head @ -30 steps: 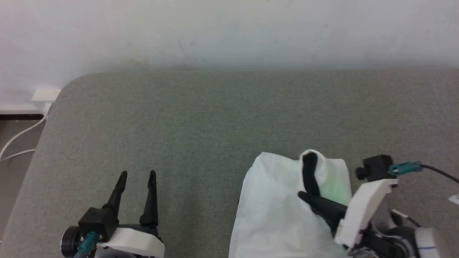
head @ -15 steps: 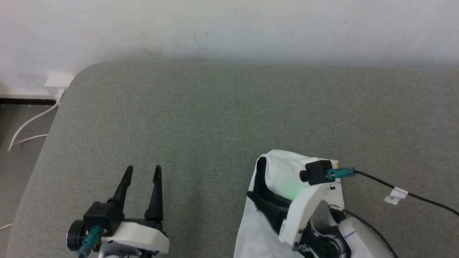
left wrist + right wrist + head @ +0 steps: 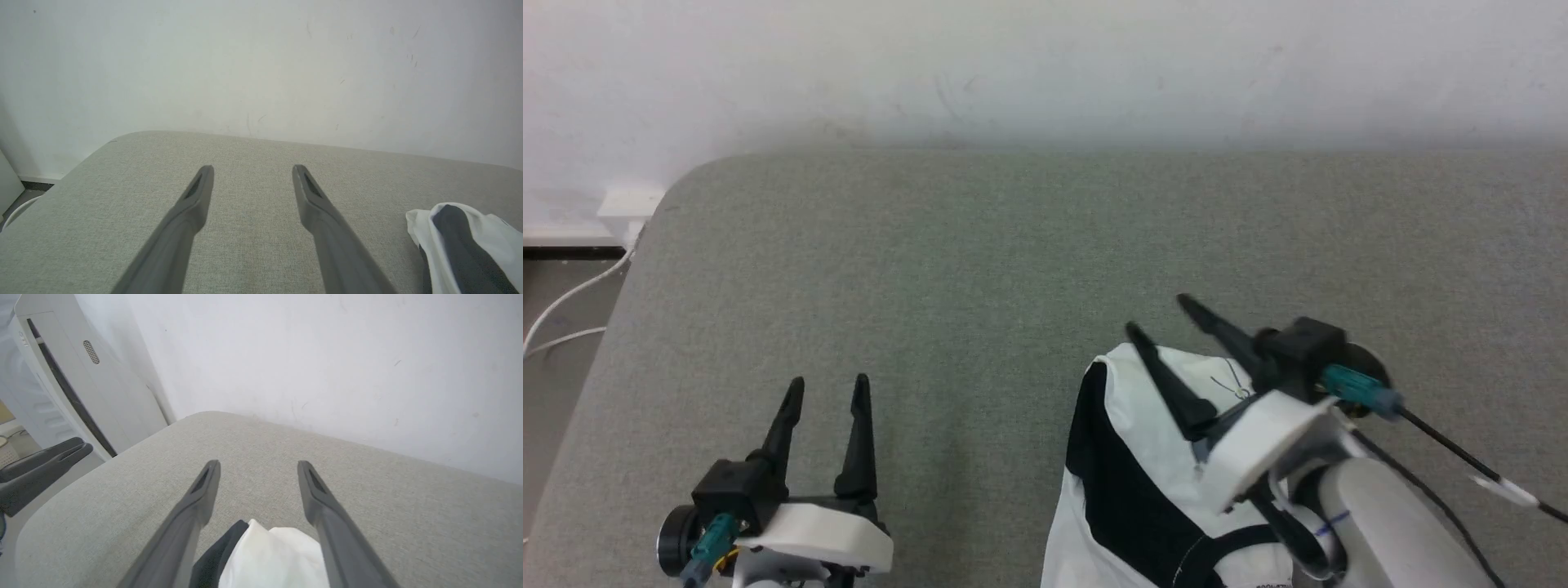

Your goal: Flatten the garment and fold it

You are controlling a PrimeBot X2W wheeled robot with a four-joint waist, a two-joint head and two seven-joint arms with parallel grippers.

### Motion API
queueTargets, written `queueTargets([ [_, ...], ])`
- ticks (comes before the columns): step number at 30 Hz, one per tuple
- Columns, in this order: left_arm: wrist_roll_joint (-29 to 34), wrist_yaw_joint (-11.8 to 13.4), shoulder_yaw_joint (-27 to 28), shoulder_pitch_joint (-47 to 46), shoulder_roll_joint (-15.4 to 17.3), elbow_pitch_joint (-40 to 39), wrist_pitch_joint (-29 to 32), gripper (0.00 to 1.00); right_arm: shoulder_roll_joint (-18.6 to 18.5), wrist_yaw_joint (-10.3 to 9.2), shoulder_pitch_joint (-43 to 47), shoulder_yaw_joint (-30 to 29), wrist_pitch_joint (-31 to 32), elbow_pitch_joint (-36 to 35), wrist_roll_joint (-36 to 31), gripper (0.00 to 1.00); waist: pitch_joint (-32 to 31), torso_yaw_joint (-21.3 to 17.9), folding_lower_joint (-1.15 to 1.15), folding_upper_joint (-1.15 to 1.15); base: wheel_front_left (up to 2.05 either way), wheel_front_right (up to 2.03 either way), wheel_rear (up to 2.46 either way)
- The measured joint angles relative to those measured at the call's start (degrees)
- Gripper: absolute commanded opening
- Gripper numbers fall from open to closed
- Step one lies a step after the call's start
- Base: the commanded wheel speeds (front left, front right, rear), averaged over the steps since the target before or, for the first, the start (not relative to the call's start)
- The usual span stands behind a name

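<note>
1. Grey-green fabric surface (image 3: pixel 980 245) is seen across the head view, with the garment (image 3: pixel 1127 490) bunched at the lower right of centre. The right gripper (image 3: pixel 1157 314) is spread wide over the garment's upper edge, and nothing is clasped. The left gripper (image 3: pixel 828 380), at the lower left, is likewise spread wide and empty.
2. In the left wrist view, the garment is seen at the lower right corner, well apart from the parted jaws.
3. In the right wrist view, white and black cloth is seen at the bottom centre, lying between the parted jaws and not gripped.

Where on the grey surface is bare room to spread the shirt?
Free: the strip between left gripper and garment, and the broad stretch from them to the wall. Crowded: near right, garment bunched under the open right gripper.
</note>
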Motion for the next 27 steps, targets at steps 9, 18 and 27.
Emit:
queueTargets([
  [9, 0.6, 0.4, 2.5, 0.1, -0.4, -2.0, 0.0, 1.0, -0.2, 0.0, 10.6, -17.6, -3.6, -12.4, -6.9, 1.0, -0.3, -1.8, 0.0, 0.0, 0.0, 0.0, 0.0],
  [18, 1.9, 0.6, 3.4, 0.9, -0.6, -3.3, 0.0, 1.0, 0.4, 0.0, 19.6, -35.4, -0.5, -20.8, -8.7, 1.0, -0.7, -2.4, 0.0, 0.0, 0.0, 0.0, 0.0],
  [27, 3.9, 0.1, 2.7, 1.3, -0.2, -3.4, 0.0, 1.0, -0.8, -0.01, 24.1, -46.0, 14.0, -14.1, 2.3, 1.0, -2.0, -2.7, 0.0, 0.0, 0.0, 0.0, 0.0],
])
